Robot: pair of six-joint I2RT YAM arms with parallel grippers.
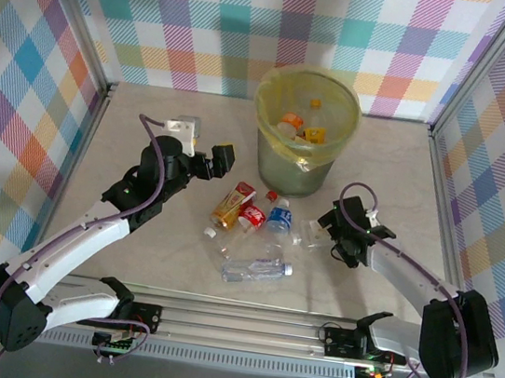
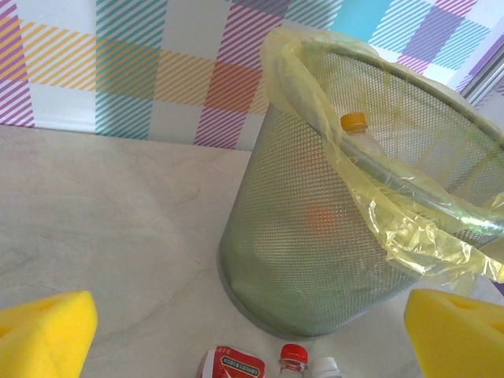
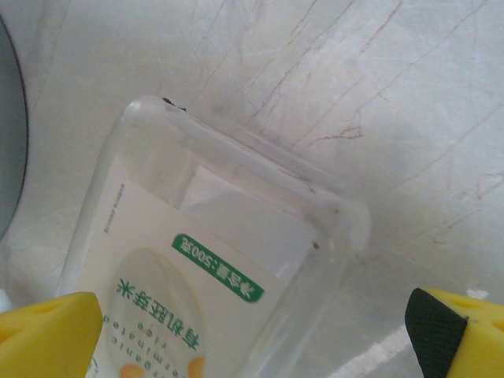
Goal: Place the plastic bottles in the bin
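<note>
The bin (image 1: 298, 163) is a grey-green mesh bucket lined with a yellow bag and stands at the back centre with several bottles inside. In the left wrist view an orange-capped bottle (image 2: 356, 126) shows through the bin (image 2: 307, 260) mesh. On the table lie an orange bottle (image 1: 231, 205), a red-labelled one (image 1: 251, 215), a blue-labelled one (image 1: 278, 219), a clear one (image 1: 255, 269) and a square clear bottle (image 1: 309, 238). My left gripper (image 1: 221, 161) hangs open left of the bin, above the bottles' caps (image 2: 294, 354). My right gripper (image 3: 252, 342) is open around the square bottle (image 3: 213, 268), whose white label has green print.
Checked walls and metal posts (image 1: 460, 87) close in the table on three sides. The rail (image 1: 243, 324) with both arm bases runs along the near edge. The orange bottle's capped neck lies left of the clear bottle. The bin's grey base (image 3: 8, 142) edges the right wrist view.
</note>
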